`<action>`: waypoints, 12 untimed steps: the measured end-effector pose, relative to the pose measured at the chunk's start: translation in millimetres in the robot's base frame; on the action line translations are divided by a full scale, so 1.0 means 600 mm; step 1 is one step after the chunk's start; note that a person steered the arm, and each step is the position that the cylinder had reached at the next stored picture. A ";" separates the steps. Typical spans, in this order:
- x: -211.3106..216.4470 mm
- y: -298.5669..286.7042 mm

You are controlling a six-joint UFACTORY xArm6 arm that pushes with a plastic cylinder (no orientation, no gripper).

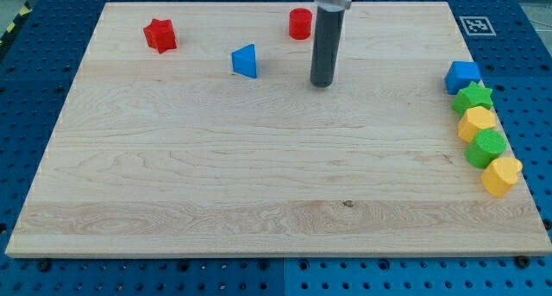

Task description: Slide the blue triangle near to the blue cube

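The blue triangle lies on the wooden board toward the view's top, left of centre. The blue cube sits at the view's right edge, at the top of a column of blocks. My tip rests on the board to the right of the blue triangle, about a rod's length apart from it, and far to the left of the blue cube. It touches no block.
A red star lies at the view's top left. A red cylinder stands just behind the rod. Below the blue cube run a green star, a yellow block, a green block and a yellow block.
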State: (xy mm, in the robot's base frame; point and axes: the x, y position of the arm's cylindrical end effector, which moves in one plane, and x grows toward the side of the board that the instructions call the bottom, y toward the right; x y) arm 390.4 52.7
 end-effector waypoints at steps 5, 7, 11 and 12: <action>0.003 -0.222; -0.062 -0.224; -0.069 -0.157; -0.100 -0.206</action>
State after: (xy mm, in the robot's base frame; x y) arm 330.5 -71.0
